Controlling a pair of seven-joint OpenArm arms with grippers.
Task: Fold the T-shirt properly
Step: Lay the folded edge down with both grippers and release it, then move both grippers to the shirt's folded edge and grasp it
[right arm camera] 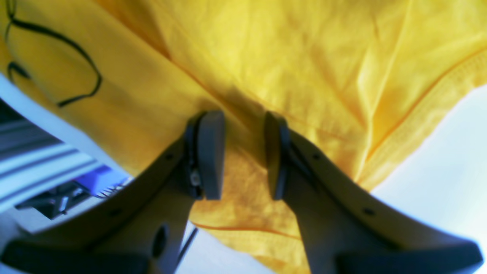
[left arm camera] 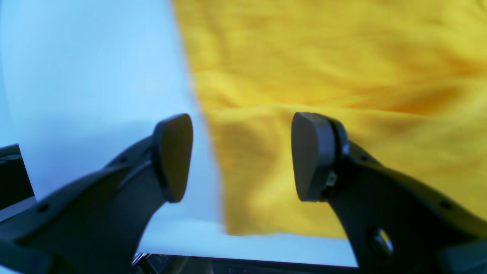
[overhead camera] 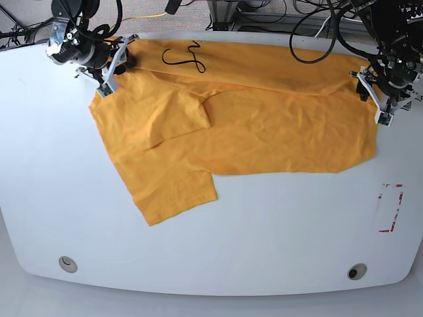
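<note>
The orange-yellow T-shirt (overhead camera: pixel 264 125) lies spread across the white table (overhead camera: pixel 264 238), its far edge folded over so the black cursive lettering (overhead camera: pixel 185 56) faces up. A sleeve part reaches toward the front left. My right gripper (overhead camera: pixel 114 66) is at the shirt's far-left corner. In the right wrist view (right arm camera: pixel 243 154) its jaws stand narrowly apart with a ridge of shirt fabric (right arm camera: pixel 304 57) pinched between them, and the lettering (right arm camera: pixel 76 64) is at the left. My left gripper (overhead camera: pixel 378 99) is at the shirt's right edge. In the left wrist view (left arm camera: pixel 243 158) it is wide open over the shirt's edge (left arm camera: pixel 323 57).
A red rectangular marking (overhead camera: pixel 390 208) is on the table at the right. Two round fittings (overhead camera: pixel 66 264) (overhead camera: pixel 357 271) sit near the front edge. Cables and frame parts (overhead camera: pixel 264 10) run behind the table's far edge.
</note>
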